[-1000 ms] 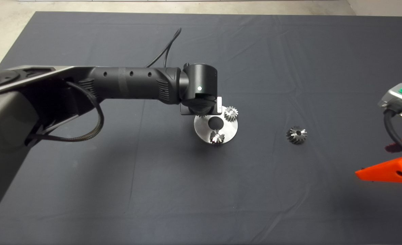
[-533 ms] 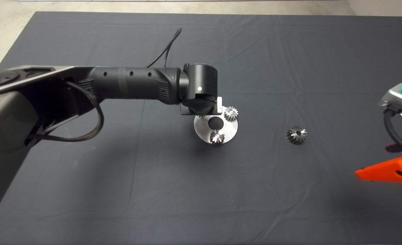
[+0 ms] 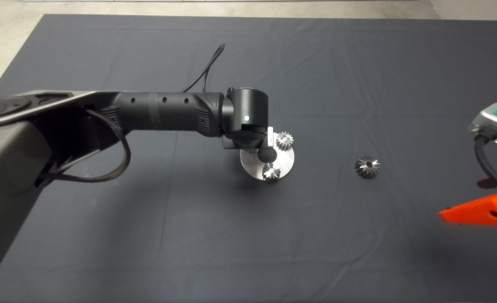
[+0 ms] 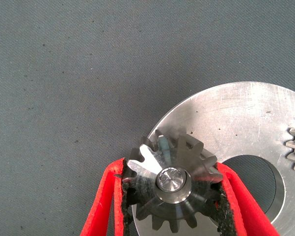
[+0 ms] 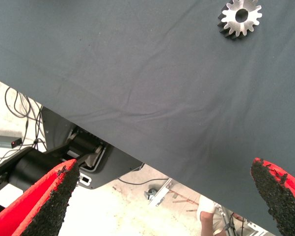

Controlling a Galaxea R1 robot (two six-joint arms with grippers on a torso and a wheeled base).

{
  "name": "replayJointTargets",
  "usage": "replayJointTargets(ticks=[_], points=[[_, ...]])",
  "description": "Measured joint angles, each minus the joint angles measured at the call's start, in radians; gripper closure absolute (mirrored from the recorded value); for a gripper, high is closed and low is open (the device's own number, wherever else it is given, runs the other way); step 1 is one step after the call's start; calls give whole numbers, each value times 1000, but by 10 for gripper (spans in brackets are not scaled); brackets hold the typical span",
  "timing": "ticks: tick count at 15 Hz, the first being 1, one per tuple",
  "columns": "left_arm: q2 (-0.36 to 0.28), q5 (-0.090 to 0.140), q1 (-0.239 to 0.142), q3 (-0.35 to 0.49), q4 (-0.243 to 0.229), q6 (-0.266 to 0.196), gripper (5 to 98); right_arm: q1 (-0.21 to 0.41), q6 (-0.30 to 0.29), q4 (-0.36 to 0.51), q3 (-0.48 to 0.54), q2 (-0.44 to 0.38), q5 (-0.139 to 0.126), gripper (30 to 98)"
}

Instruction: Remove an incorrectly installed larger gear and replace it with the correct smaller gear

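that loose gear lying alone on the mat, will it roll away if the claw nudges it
Probably not: the loose gear seems to lie flat on one face, so it should slide on the mat, not roll. It looks like solid metal, likely stiff and heavy for its size.

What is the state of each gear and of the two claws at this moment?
larger gear: off the plate, lying flat on the mat.
smaller gear: seated on a plate pin, between the left claw's pads.
other two gears: mounted on the plate.
left claw: shut on the smaller gear.
right claw: open, parked at the mat's right edge.
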Motion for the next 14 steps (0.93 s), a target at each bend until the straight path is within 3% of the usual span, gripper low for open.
replayJointTargets(ticks=[14], points=[[0,0,0,0,1,34,663,0,0,0,0,0,0,362]])
